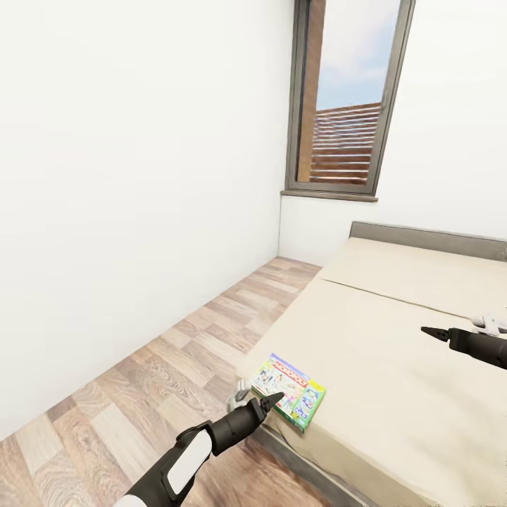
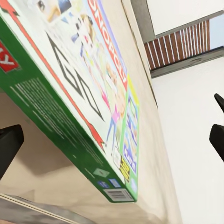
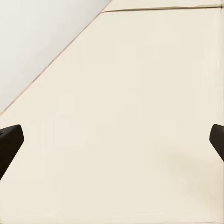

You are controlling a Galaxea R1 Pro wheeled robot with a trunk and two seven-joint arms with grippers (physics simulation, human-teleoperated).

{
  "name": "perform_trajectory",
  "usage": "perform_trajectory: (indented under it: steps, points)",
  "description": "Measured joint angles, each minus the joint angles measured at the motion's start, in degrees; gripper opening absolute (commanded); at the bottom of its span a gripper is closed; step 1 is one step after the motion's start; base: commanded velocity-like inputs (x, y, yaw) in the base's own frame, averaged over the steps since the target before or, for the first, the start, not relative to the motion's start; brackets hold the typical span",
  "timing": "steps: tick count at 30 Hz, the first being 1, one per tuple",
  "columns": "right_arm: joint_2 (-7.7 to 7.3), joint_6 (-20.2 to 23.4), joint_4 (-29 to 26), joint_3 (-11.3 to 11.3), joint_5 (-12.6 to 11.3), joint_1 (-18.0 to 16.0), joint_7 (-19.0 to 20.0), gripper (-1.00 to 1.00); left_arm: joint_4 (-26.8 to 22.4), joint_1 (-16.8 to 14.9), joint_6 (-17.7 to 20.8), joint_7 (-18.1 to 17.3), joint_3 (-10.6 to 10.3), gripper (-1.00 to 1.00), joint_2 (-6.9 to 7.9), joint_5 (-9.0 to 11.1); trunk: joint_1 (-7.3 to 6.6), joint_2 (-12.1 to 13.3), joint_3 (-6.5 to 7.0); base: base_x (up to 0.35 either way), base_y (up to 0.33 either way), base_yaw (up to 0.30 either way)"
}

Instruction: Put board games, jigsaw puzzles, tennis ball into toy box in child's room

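board game [image 1: 289, 391] on bed [image 1: 394, 338] corner, L claw [image 1: 271, 401] overlaps

Your head view is bright and evenly lit, with daylight coming through the window [image 1: 345, 98] at the far end; the white wall [image 1: 127, 183] looks flat and nearly washed out. Shadows are soft: you get only a faint dark band under the board game [image 1: 289, 391] at the bed [image 1: 394, 331] edge. Straight lines lean strongly, the window frame tilting toward the picture's edge, a wide-angle stretch. In your left wrist view the game box [image 2: 79, 88] is sharp enough to read its print, with a soft shadow beneath it. Your right wrist view shows pale, featureless bedding [image 3: 130, 116], free of glare.
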Motion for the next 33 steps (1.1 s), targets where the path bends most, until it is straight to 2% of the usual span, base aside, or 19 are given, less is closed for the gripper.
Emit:
perform_trajectory:
  steps: [24,33]
  points:
    - [0.0,0.01,-0.01,0.0,0.01,0.0,0.0,1.0,0.09,0.01,-0.78,0.15,0.3,1.0,0.28,0.0,0.0,0.0,0.0,0.0,0.0,-0.033]
    - [0.0,0.01,-0.01,0.0,0.01,0.0,0.0,1.0,0.14,0.01,-1.59,0.18,1.97,1.0,0.33,0.0,0.0,0.0,0.0,0.0,0.0,-0.002]
